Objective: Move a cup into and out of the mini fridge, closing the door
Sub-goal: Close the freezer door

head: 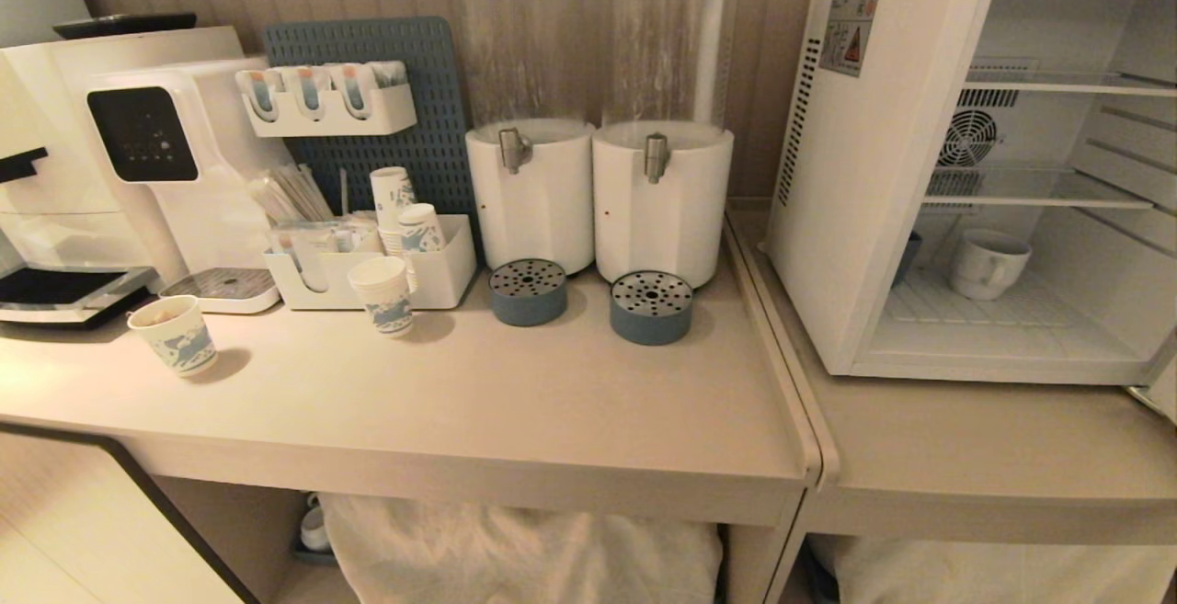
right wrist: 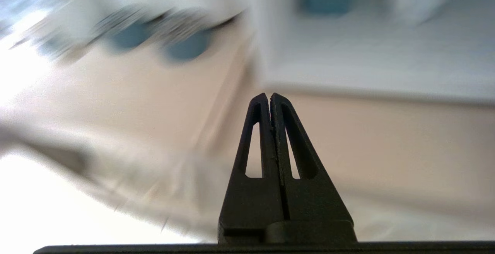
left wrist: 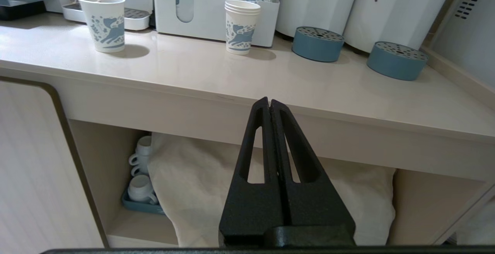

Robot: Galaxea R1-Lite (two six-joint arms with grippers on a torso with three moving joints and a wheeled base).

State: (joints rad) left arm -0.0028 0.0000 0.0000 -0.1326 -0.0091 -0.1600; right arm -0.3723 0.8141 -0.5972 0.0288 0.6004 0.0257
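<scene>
- The cup (head: 986, 262) sits on the floor of the fridge (head: 828, 218), so it is in.
- The fridge stands open; its door is hardly in view.
- Both end effectors, left (left wrist: 269, 101) and right (right wrist: 269, 95), are closed and hold nothing.
- Left to do, I think: take the cup out onto the bench (head: 552, 402) and close the door.

Left gripper (left wrist: 270, 103): matte black, grainy plastic; two tapered triangular fingers, each with a long slot cut-out, on a blocky black base. Right gripper (right wrist: 269, 96): same build and finish.
</scene>
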